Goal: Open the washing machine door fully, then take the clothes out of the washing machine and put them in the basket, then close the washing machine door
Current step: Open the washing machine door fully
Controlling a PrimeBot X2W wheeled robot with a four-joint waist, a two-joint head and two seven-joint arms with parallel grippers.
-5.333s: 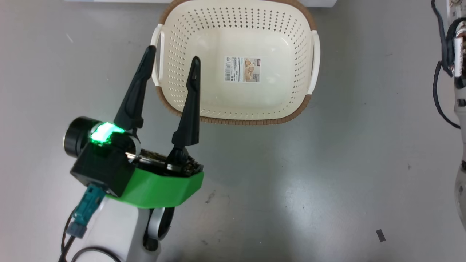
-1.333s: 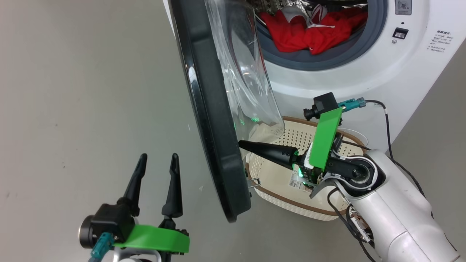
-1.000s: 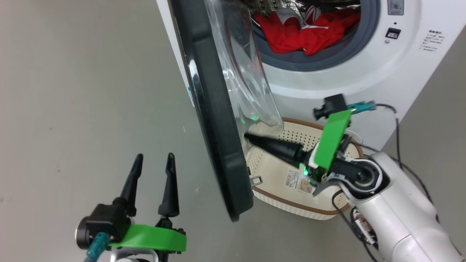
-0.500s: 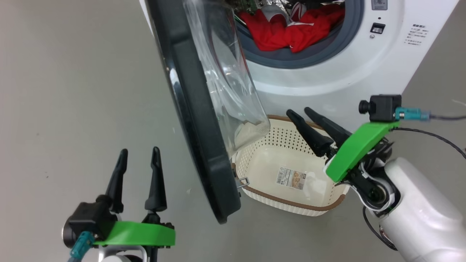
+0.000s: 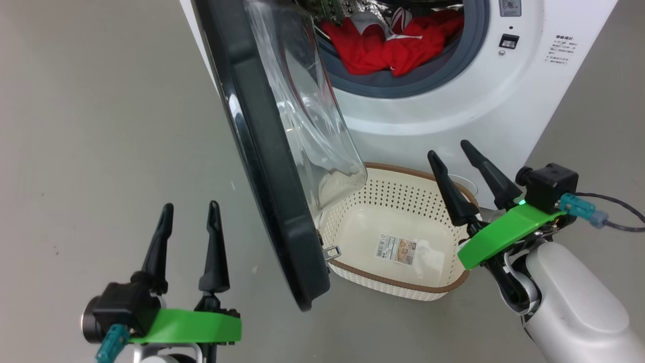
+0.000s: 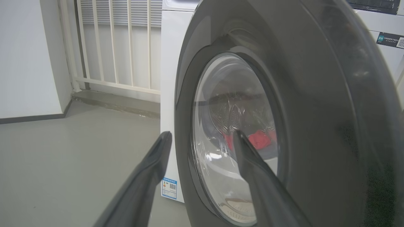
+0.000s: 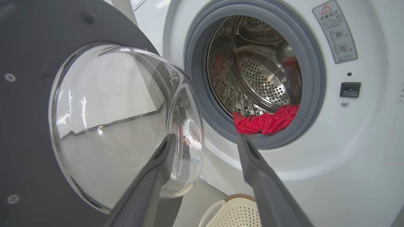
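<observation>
Washing machine door (image 5: 257, 151) swung out from the washing machine (image 5: 504, 101), nearly edge-on in the head view, its clear glass bowl (image 5: 307, 126) bulging toward the right. Mouth of the steel drum (image 7: 265, 72) uncovered, ringed by a grey gasket (image 5: 403, 85). Clothes (image 5: 383, 48) bunched red inside at the drum's lower lip, a white band showing among them. Basket (image 5: 352, 222) on the floor (image 5: 101, 126) right in front of the machine, below the drum mouth, its left end under the glass bowl in the head view, a label sticker (image 5: 398, 249) on its base. Left tool (image 5: 191, 204) at the lower left, on the outer side of the door, spread wide and holding nothing. In the left wrist view, its fingers close before the door's glossy outer face, one across the window, red dimly visible through the glass, a small blue label (image 6: 169, 188) low on the machine's side panel. Right tool (image 5: 448, 147) at the basket's right end, likewise wide apart and empty, fingertips overlapping the machine's white front in the head view; contact impossible to judge. In the right wrist view, fingers aimed between the glass bowl on the left and the open drum, red fabric draped on the gasket's lower edge, a corner of the basket at the bottom edge.
</observation>
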